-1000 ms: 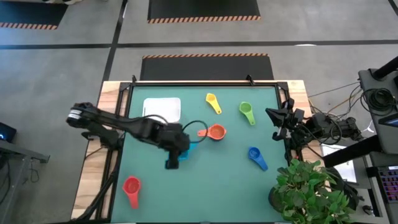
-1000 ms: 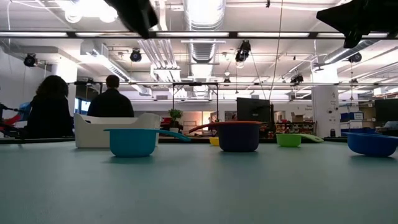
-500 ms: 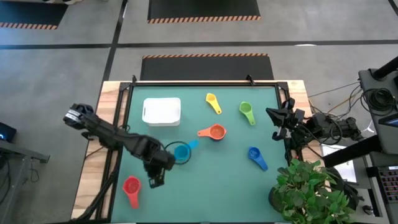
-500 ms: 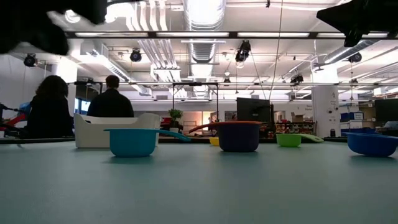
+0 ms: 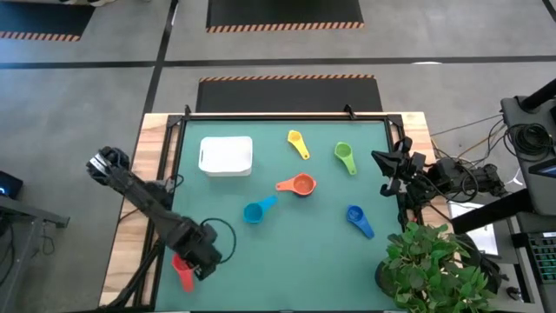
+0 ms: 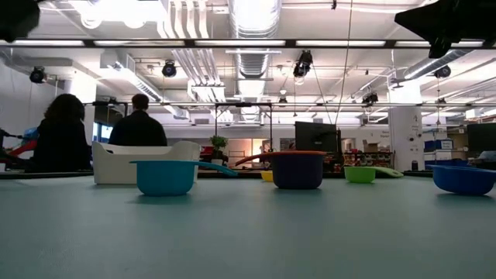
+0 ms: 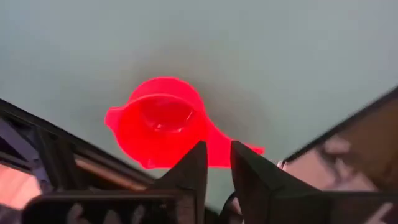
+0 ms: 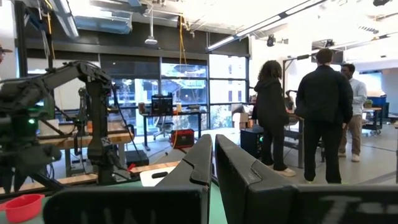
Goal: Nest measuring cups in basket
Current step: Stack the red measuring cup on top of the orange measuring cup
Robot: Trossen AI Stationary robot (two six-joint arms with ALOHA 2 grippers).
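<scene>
The red cup [image 5: 183,271] lies near the table's front-left corner, well apart from the basket [image 5: 227,156] at the back left, so it needs a long carry. The left gripper [image 5: 202,259] hangs right over it, apparently lining up a pick; in the left wrist view its fingers [image 7: 193,169] stand only a narrow gap apart above the cup's handle side, holding nothing. They look too close together to take the bowl, though the flat handle might fit.

Farther out, the light blue cup [image 5: 254,211] sits mid-table, roughly between the red cup and the basket, and could be brushed on the way. The orange cup [image 5: 300,184], yellow cup [image 5: 297,143], green cup [image 5: 345,157] and dark blue cup [image 5: 357,218] lie scattered to the right, all outside the basket. The right gripper [image 5: 386,172] waits at the right edge, fingers closed and empty.
</scene>
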